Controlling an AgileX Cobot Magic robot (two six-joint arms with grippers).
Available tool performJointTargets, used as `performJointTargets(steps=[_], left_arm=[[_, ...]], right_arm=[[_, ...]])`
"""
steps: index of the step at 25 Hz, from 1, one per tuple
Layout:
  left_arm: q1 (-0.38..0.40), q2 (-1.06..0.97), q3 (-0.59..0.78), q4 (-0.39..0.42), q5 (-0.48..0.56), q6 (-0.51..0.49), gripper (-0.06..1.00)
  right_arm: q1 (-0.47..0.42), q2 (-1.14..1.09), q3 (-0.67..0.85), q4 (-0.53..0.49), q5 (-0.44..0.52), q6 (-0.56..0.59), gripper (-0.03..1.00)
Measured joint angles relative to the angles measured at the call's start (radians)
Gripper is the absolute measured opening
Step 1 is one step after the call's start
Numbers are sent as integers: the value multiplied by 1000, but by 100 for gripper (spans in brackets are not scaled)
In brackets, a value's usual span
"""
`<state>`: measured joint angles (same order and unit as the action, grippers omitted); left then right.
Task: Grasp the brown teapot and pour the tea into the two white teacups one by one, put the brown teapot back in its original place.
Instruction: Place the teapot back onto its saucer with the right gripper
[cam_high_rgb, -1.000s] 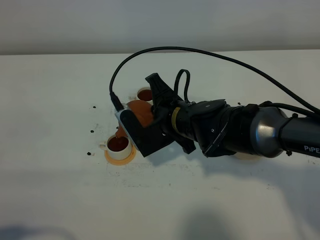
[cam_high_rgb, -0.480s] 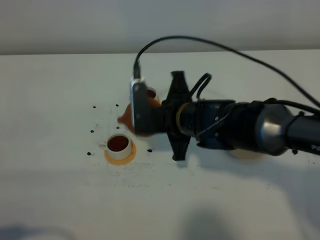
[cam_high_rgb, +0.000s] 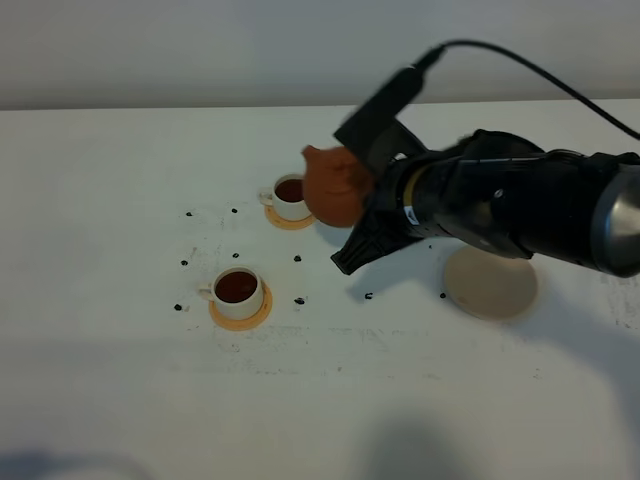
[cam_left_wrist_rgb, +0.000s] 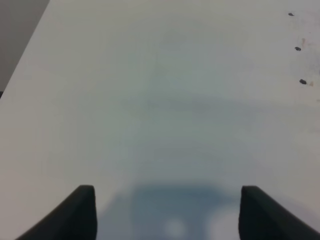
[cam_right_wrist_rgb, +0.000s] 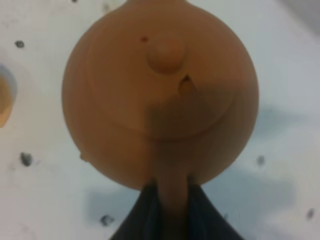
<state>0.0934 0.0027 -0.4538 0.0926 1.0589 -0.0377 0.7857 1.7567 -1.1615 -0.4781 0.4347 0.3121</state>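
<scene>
Teapot (cam_high_rgb: 336, 186) aloft, upright, just right of the far teacup (cam_high_rgb: 289, 196)! Right hand (cam_right_wrist_rgb: 169, 200) pinches its loop handle, arm reaching in from the right over the tabletop (cam_high_rgb: 120, 380). Left hand (cam_left_wrist_rgb: 165, 212) hangs spread, gripping nothing.

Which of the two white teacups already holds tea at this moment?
Both. In the high view, the near teacup and the far teacup each show dark reddish-brown liquid inside, while the right gripper holds the brown teapot aloft.

Count: one brown teapot (cam_high_rgb: 335, 186); two white teacups (cam_high_rgb: 290, 196) (cam_high_rgb: 238, 291), both holding tea; two orange-tan coasters; one pale beige coaster (cam_high_rgb: 490, 283); several dark specks on surface.
</scene>
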Motion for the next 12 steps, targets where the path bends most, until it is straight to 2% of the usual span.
performJointTargets(steps=[6,12], left_arm=[[0,0,0,0,1,0,57],[0,0,0,0,0,0,57]], right_arm=[[-3,-1,96,119,-112,4,9],[-4,2,197,166,-240,8,9]])
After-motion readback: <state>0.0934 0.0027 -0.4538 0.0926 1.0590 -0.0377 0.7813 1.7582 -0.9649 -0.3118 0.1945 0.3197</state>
